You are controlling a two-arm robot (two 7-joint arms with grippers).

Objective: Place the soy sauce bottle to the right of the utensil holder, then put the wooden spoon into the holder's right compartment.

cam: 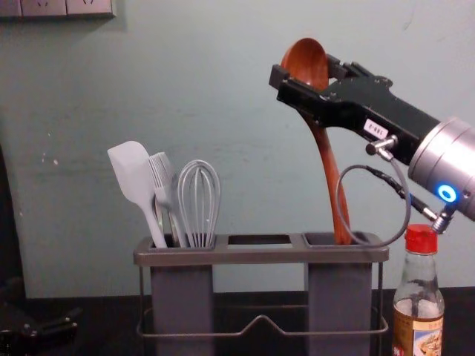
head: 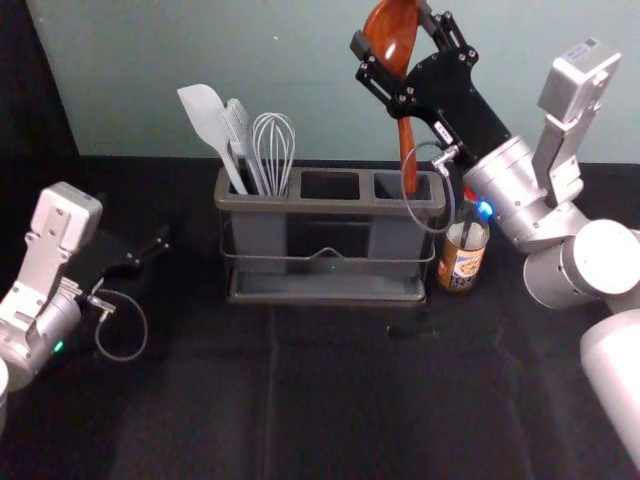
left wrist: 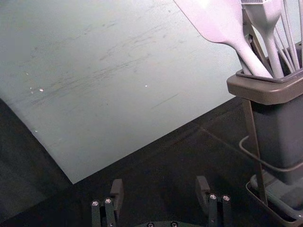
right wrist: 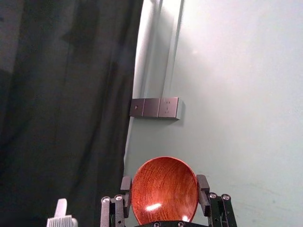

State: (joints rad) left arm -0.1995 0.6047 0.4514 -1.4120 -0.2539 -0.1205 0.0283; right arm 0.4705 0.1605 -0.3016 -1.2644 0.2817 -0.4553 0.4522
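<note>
In the chest view, the tip of the spoon point(cam: 304, 55) is hidden behind the rim of the holder point(cam: 260, 256), near the bench's back edge; in the head view, its bowl is cut off at the top. The right arm partly covers the cap of the bottle point(cam: 419, 308) in the head view, and the chest view cuts off its base; the label's small print cannot be read. The spatula point(cam: 133, 174), brush point(cam: 162, 182) and whisk point(cam: 199, 200) have their lower ends hidden inside the holder. Near the bench's left side, the left gripper point(head: 158, 243) has an outline partly lost against black cloth.
</note>
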